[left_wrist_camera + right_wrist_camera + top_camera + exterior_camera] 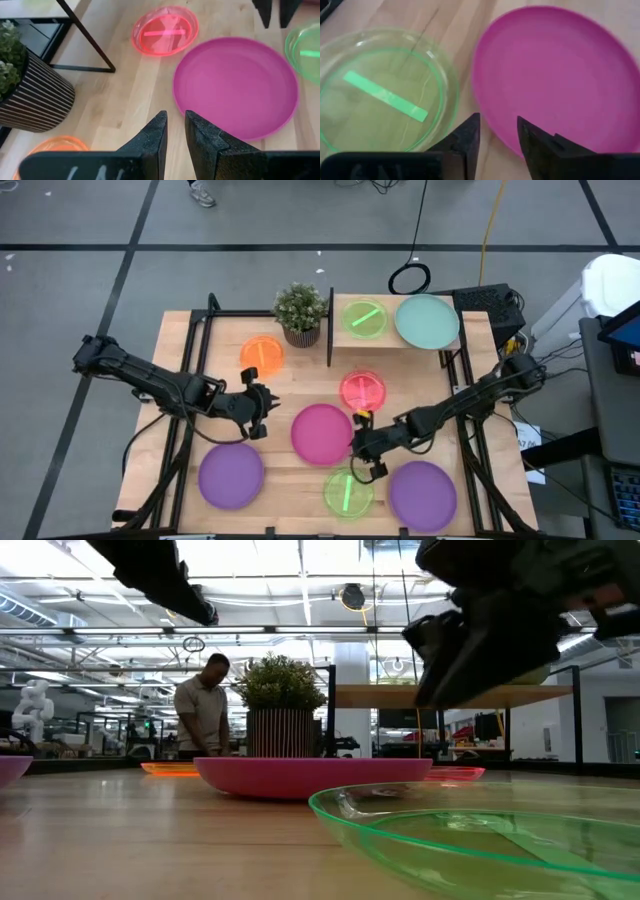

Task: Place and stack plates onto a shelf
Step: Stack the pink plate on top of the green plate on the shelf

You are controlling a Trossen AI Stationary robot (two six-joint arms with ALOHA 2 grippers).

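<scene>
From my remote station, both arms hang over the middle of the bench [180, 330], neither holding anything. My left end effector [262, 412] hovers just off the left rim of the magenta plate [322, 433]; its wrist view shows the fingers [152, 140] drawn narrow, only a thin slot between them, with bare wood beneath. My right end effector [357, 444] sits low at the magenta plate's right rim, between it and the lime green plate [348, 492] near the front edge; its jaws also stand narrow, slightly wider than the left pair, with nothing between them.

The shelf [345, 345] stands at the bench's far edge, right of centre, already carrying a second lime green plate [364, 318] and the teal plate [427, 321] side by side. The other six plates lie on the bench: the orange plate [262, 355] by the potted plant [300, 313] toward the far edge, the pink-red plate [362, 391] just in front of the shelf, the magenta one in the centre, one purple plate [231, 476] toward the front left corner and another purple plate [422, 495] toward the front right corner. In the low view a person [203, 706] stands in the room beyond the bench.
</scene>
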